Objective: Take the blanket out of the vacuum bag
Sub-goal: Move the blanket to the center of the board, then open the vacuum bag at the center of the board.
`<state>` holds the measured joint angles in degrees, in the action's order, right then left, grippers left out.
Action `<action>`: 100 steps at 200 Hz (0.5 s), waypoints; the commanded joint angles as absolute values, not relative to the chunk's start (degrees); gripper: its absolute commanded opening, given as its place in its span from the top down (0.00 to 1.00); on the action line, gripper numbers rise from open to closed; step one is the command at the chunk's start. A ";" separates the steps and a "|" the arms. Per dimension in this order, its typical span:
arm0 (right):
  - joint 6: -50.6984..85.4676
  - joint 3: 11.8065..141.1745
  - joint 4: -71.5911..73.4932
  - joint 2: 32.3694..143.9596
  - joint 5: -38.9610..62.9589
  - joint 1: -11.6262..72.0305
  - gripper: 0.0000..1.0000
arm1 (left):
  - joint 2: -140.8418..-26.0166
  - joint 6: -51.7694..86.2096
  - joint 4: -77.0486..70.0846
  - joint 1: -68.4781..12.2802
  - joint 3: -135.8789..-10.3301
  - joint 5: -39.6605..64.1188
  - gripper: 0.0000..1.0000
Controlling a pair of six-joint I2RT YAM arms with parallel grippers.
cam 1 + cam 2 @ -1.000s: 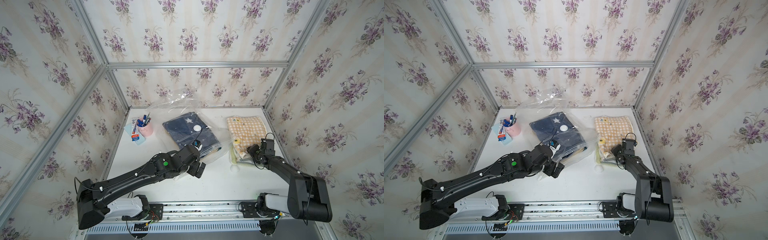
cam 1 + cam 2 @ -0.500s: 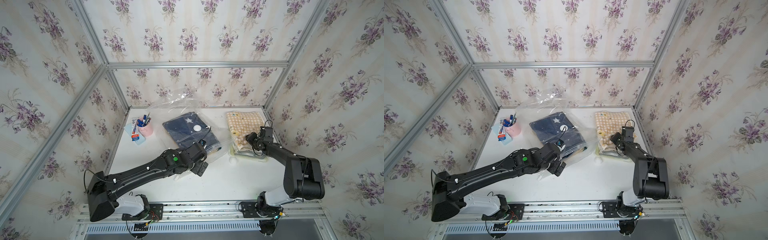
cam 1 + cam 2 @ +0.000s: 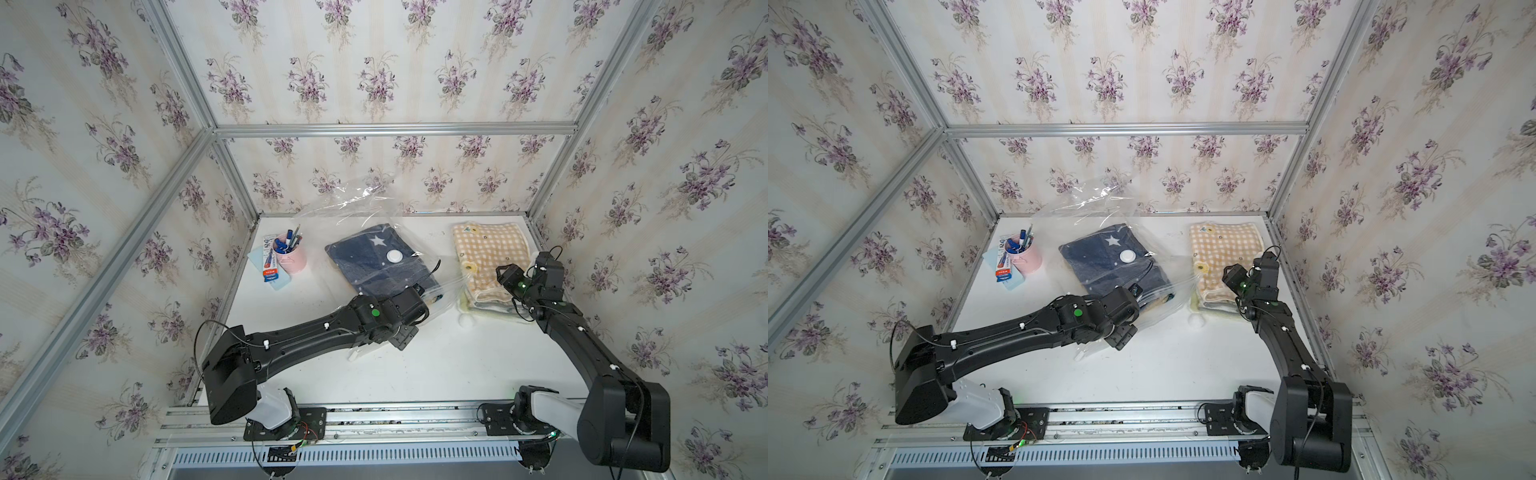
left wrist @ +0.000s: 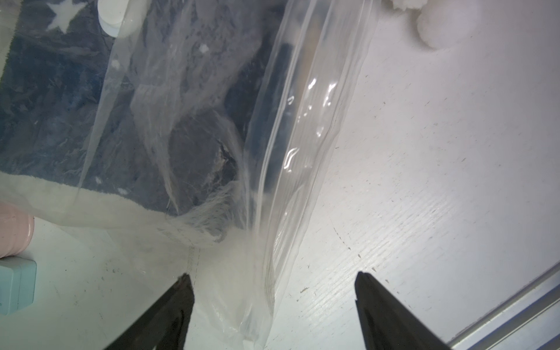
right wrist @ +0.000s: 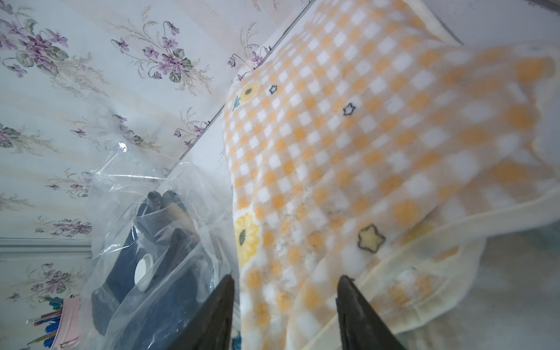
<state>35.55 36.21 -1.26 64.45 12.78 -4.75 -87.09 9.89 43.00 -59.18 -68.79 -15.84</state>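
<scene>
Clear plastic: zip edge of bag (image 4: 303,136) runs betw L gripper (image 4: 271,272) jaws, which stand wide apart, no contact. Bag lies mid-table (image 3: 436,365); inside it, navy blanket (image 3: 365,257), 1 white valve (image 3: 392,257) on top. R gripper (image 5: 285,277) part open above check blanket (image 3: 490,245), outside bag, to its R. Pink cup (image 3: 293,262) holds pens (image 3: 291,243), no. unclear. L fingertips hidden in both top views. Count: 2 blankets, 1 bag, 1 cup.
</scene>
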 commanded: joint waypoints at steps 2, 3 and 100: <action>35.17 34.41 -3.68 59.80 16.00 -4.57 0.45 | -88.27 8.97 40.71 -59.24 -68.67 -16.87 0.17; 35.20 34.30 -3.77 59.56 16.26 -4.57 0.45 | -88.34 8.97 40.70 -59.24 -68.66 -16.91 0.17; 52.26 17.20 4.19 41.07 23.23 15.31 0.84 | -91.57 8.56 39.00 -60.34 -68.80 -27.87 0.59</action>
<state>44.07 21.17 -2.66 43.44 21.54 11.42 -91.05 8.45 40.38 -60.34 -68.93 -21.71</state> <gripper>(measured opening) 0.220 0.480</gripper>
